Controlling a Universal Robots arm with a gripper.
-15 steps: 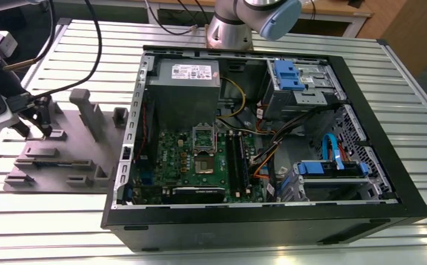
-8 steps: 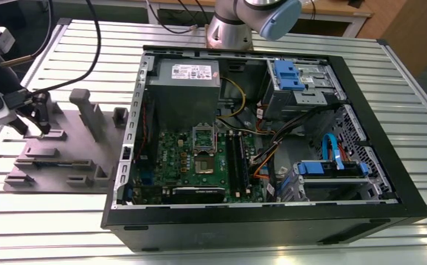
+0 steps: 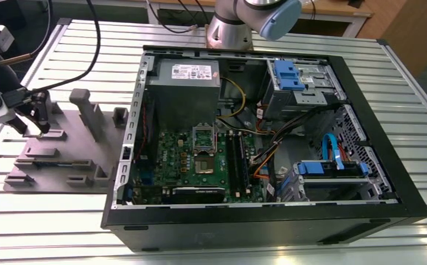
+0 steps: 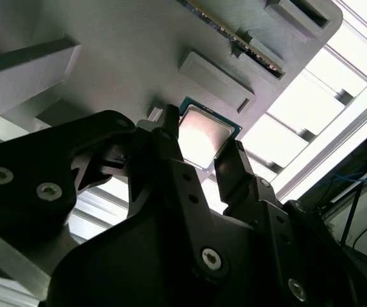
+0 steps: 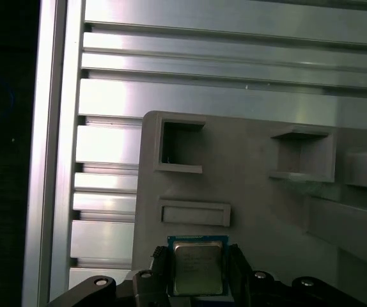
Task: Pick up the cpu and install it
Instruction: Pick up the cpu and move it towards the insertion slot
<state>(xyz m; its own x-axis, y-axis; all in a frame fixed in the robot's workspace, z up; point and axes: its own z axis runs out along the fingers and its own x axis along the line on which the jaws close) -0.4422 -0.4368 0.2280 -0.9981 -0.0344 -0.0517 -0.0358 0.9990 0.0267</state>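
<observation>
Two tool (image 5: pixel 197 256) fingers (image 5: pixel 160 265) tight against cpu (image 5: pixel 197 272)

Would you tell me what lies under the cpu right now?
The grey plate lies beneath the cpu. Whether a recess sits directly under it is hidden by the chip itself.

You see the cpu (image 5: pixel 197 272) with a silvery-grey metal top and a thin green rim. The gripper (image 5: pixel 198 262) is black, dotted with silver screw heads. The fixture plate (image 5: pixel 254 192) beneath is plain matte grey. The table (image 3: pixel 66 237) is bright silver, striped by its long parallel slats. In the exterior view the computer case (image 3: pixel 272 223) is black and the motherboard (image 3: pixel 173 157) green. The drive brackets (image 3: pixel 287 74) are blue, and you can pick out orange cables (image 3: pixel 261 165) and yellow cables (image 3: pixel 237 91).
</observation>
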